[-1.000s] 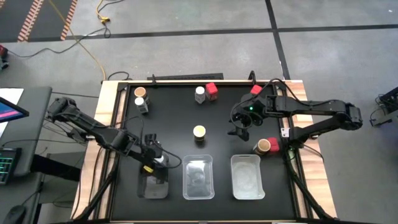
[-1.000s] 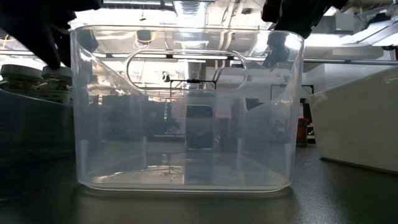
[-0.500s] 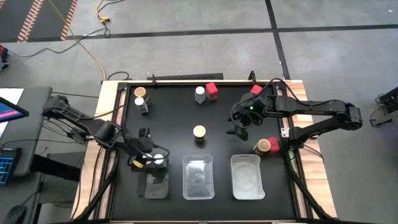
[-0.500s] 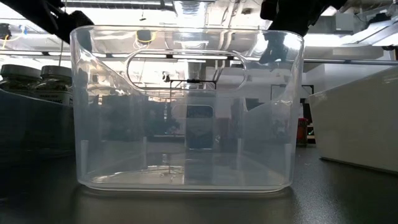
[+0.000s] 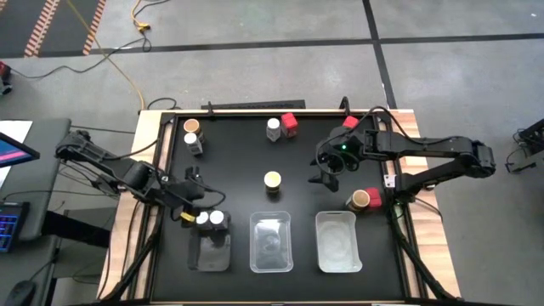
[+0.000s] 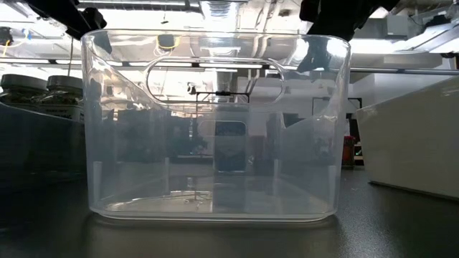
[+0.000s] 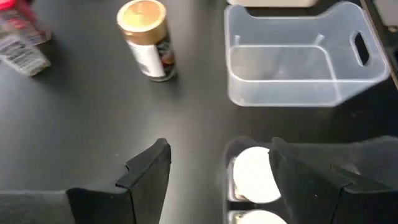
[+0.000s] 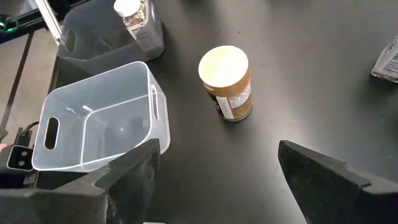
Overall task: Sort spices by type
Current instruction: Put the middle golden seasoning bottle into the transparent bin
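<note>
1. The tabletop [image 5: 246,178] is a black surface seen from above; three clear plastic trays stand in a row along its lower edge in the high view.
2. The left tray [image 5: 212,255] holds two white-capped jars [image 5: 211,219] standing side by side at its upper end. The middle tray [image 5: 271,242] and the right tray [image 5: 336,242] hold no jars.
3. The left gripper [image 5: 192,204] is at the lower left of the high view, just beside the upper left corner of the left tray. Its fingers are spread apart with nothing between them; in the left wrist view the two white caps [image 7: 254,176] lie just beyond the fingertips.
4. The right gripper [image 5: 325,172] hangs over the right centre of the tabletop, above bare surface. Its fingers stand wide apart and hold nothing.
5. A yellow-lidded jar [image 5: 272,180] stands alone at the centre of the tabletop, above the middle tray.
6. At the upper left, a tan-lidded jar [image 5: 191,127] stands just beside a white-capped jar [image 5: 195,142].
7. At the upper centre, a white-capped jar [image 5: 273,127] stands touching or nearly touching a red-capped jar [image 5: 290,124].
8. A red-capped jar [image 5: 349,122] shows at the upper right, partly hidden by the right arm.
9. At the right, a tan-lidded jar [image 5: 359,200] stands beside a red-capped jar [image 5: 374,196], above the right tray.
</note>
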